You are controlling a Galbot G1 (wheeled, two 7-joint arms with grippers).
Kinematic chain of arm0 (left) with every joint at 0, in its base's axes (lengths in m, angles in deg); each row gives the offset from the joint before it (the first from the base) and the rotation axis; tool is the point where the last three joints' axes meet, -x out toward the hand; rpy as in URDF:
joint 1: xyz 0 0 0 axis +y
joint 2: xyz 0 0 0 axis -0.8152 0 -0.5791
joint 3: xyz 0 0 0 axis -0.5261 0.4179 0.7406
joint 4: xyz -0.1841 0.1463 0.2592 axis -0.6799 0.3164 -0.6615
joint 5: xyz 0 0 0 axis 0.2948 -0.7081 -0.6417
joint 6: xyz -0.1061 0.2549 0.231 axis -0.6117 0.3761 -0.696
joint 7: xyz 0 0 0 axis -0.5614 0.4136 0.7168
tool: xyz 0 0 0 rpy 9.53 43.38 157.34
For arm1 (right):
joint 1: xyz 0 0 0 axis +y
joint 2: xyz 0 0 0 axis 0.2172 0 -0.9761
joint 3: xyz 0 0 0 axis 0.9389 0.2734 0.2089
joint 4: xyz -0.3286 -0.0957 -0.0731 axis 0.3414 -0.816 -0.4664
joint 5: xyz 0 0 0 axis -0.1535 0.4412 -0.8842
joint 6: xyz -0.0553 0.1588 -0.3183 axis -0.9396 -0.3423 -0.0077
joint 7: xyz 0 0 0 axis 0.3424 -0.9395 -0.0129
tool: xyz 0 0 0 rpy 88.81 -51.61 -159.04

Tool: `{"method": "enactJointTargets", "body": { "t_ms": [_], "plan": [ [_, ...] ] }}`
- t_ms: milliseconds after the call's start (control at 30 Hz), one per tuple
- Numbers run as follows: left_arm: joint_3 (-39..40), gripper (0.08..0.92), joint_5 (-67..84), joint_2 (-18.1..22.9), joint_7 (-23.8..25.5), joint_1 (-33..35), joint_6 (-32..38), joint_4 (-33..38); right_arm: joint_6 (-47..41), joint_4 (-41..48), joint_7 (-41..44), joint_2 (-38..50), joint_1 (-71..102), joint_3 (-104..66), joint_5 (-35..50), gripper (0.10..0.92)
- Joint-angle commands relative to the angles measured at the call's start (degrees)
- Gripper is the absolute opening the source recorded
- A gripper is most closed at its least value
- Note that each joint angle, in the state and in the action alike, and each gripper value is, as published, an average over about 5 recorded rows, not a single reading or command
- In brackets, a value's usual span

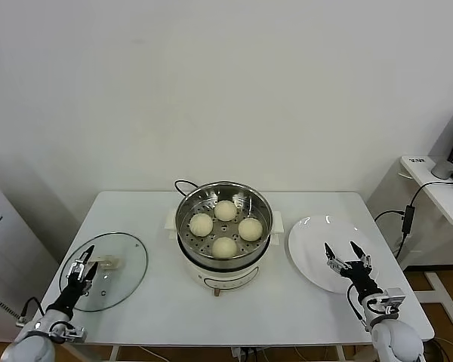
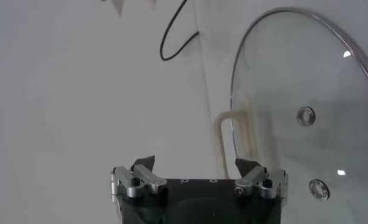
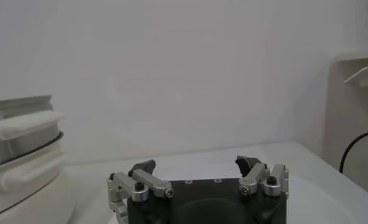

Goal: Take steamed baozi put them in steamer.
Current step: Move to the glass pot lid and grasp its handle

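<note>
Several cream-white steamed baozi [image 1: 225,210] sit inside the shiny steel steamer [image 1: 187,200] on its white pot base in the middle of the table. My right gripper [image 1: 343,252] is open and empty, low over the near part of the white plate [image 1: 311,234], to the right of the steamer. The steamer's side [image 3: 19,152] shows in the right wrist view, beyond the right gripper [image 3: 196,164]. My left gripper [image 1: 87,256] is open and empty over the glass lid [image 1: 128,264] at the table's left. The left wrist view shows the left gripper [image 2: 196,164] by the lid [image 2: 306,103].
The pot's black cord [image 1: 183,184] runs behind the steamer. The lid's white handle [image 2: 222,143] lies just beyond my left fingertips. A side table [image 1: 438,185] with cables stands to the right of the main table [image 1: 287,309].
</note>
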State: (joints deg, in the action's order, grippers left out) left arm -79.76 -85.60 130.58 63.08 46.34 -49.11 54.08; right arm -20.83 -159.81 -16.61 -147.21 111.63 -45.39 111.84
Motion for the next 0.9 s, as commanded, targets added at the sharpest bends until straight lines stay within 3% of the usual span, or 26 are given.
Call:
{"method": "enactJointTargets", "body": {
  "t_ms": [33, 400, 900],
  "plan": [
    [0.47, 0.823, -1.18, 0.65, 0.43, -3.17, -0.11, -1.25, 0.18, 0.70, 0.04, -0.02, -0.23, -0.07, -0.07, 0.823],
    [0.91, 0.797, 0.26, 1.23, 3.58, -2.87, -0.08, -0.97, 0.23, 1.05, 0.18, 0.07, -0.54, -0.61, 0.09, 0.823],
    [0.37, 0.377, 3.83, 1.45, 3.02, -2.69, 0.77, -0.50, -0.16, 0.45, 0.00, 0.07, -0.93, -1.01, 0.14, 0.823]
  ]
}}
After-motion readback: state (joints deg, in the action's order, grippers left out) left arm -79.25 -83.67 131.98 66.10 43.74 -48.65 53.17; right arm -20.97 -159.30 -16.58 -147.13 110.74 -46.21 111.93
